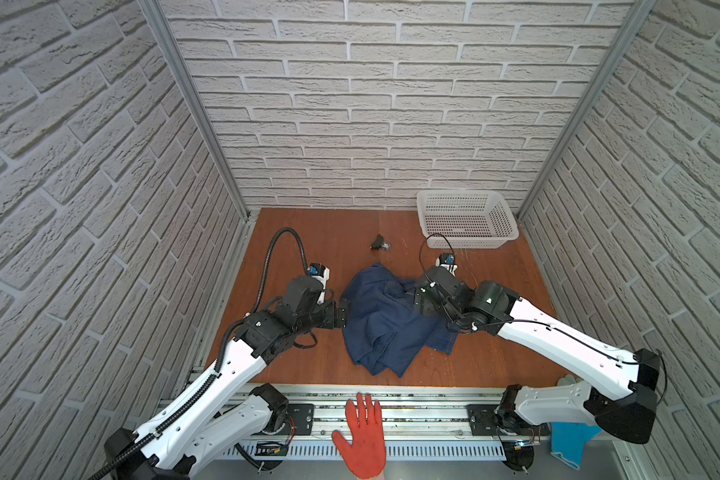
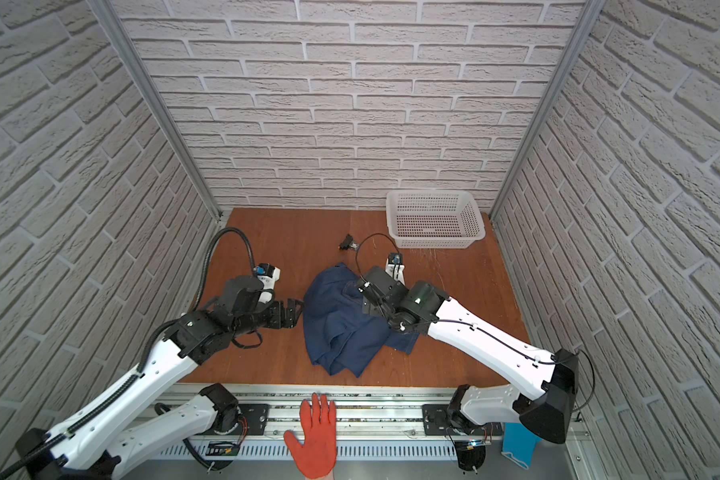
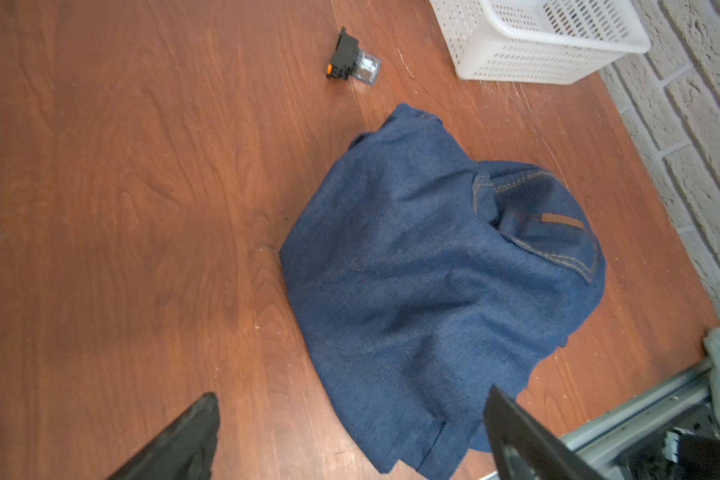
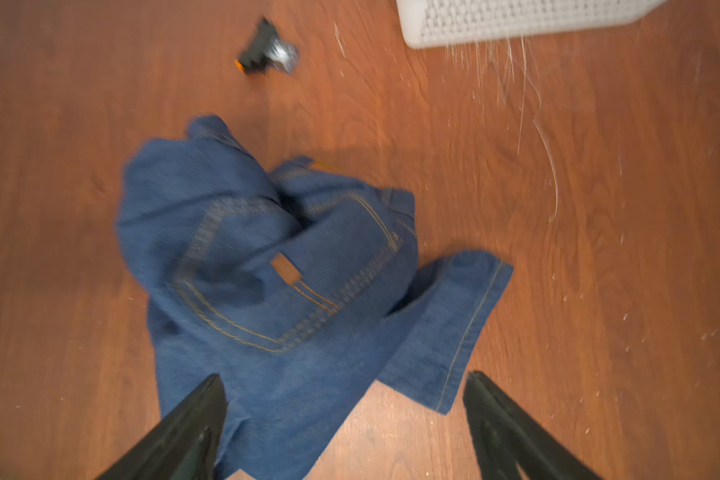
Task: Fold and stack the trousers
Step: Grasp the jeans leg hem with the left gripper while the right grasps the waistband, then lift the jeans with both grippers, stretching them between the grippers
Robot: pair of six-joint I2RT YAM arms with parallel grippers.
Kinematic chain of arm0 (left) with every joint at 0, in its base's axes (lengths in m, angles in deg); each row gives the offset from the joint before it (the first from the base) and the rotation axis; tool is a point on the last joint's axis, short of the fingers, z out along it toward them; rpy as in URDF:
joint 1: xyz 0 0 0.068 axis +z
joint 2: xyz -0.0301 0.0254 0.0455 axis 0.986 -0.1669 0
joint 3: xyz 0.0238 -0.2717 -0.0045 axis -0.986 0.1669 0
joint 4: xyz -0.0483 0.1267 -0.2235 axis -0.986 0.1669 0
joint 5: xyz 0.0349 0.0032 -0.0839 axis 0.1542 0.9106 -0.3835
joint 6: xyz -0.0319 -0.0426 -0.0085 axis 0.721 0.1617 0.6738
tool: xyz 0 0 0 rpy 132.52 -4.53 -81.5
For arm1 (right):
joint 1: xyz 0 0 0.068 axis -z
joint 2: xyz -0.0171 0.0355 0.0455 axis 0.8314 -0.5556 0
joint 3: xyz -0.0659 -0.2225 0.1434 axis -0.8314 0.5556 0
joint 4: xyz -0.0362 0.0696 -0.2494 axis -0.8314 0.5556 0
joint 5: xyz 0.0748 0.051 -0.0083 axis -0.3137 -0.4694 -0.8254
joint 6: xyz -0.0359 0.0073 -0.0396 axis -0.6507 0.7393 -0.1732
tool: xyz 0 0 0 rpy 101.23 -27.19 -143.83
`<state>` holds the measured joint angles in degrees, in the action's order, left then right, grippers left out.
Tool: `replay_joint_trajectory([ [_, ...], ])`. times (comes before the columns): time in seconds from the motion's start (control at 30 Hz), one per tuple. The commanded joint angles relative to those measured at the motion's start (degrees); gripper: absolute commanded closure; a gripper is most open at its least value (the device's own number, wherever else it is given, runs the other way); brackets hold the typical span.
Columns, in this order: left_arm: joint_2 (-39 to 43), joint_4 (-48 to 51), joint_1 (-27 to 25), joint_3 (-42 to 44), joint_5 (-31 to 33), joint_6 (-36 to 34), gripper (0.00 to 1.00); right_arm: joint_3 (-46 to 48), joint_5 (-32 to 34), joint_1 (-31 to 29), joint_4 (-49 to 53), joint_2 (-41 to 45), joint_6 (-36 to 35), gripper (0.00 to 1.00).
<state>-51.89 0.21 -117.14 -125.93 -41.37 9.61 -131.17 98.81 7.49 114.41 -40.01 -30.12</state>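
Both your pincers, left gripper (image 3: pixel 350 392) and right gripper (image 4: pixel 345 375), are wide open holding nothing, and the jeans (image 1: pixel 385 328) lie in a messy heap mid wooden table (image 1: pixel 308 232), not folded or stacked yet.

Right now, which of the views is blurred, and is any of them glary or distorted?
Right wrist view: motion blur smears the jeans and their stitching, the small black part and the white basket. Left wrist view: sharp, the tan waist patch reads cleanly. In both top views: even light, no glare, but the wide-angle lens splays the brick walls.
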Motion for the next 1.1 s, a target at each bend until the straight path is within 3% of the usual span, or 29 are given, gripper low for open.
replay_joint_trajectory([
  [0.0,0.1,-4.2,-1.0,1.3,-5.3,3.1,0.02,5.7,-5.0,1.8,-10.7,1.6,7.3,0.08],
  [0.2,2.3,-8.3,-8.9,9.7,-2.2,8.6,0.02,13.3,-12.5,4.6,-20.1,2.3,9.0,0.06],
  [0.33,4.6,-13.6,-17.3,16.5,5.0,15.4,0.02,18.0,-16.6,7.8,-24.5,5.2,8.2,0.08],
  [0.53,1.8,-21.6,-28.8,21.2,16.1,23.5,0.02,22.7,-25.2,14.1,-32.2,5.6,5.6,0.20],
  [0.83,-6.1,-27.6,-32.0,23.9,20.2,28.3,0.02,21.4,-32.0,17.3,-40.8,-2.9,4.1,0.22],
  [0.9,-6.9,-28.9,-32.0,24.8,20.7,28.9,0.02,21.2,-33.6,17.9,-42.4,-4.3,4.4,0.32],
  [1.07,-11.7,-31.5,-32.1,25.1,19.4,29.2,0.02,16.0,-34.6,18.3,-37.9,-3.5,1.1,0.81],
])
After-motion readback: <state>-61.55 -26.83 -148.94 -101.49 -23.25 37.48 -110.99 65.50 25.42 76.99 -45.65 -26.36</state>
